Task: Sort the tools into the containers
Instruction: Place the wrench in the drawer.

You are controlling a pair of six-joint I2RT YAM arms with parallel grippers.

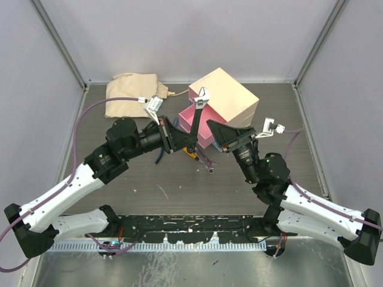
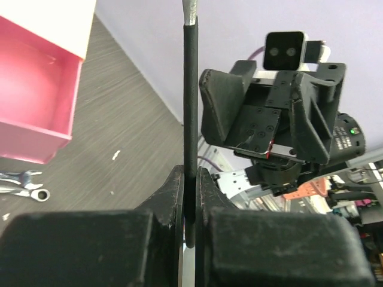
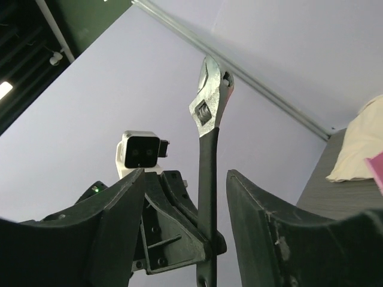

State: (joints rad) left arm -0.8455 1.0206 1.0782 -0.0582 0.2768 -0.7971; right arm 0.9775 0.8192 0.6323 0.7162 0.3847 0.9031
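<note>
Standing upright in mid-air, the adj. wrench (image 3: 207,149) has its silver head up and its black handle down, just beside the open pink drawer (image 2: 36,137). The left gripper (image 2: 190,179) is clamped tight on the handle's lower end. The right gripper (image 3: 185,179) faces it w/ fingers parted, both clear of the handle, so it grips nothing. The drawer sticks out of the cream chest (image 1: 230,95) at the far centre of the table (image 1: 179,191), a dark grey wood-grain top w/ small pale scuffs. Two silver spanners (image 2: 24,185) lie on it near the drawer front. A beige cloth bag (image 1: 128,92) sits far left. Pale lilac walls w/ metal corner posts enclose the table.
</note>
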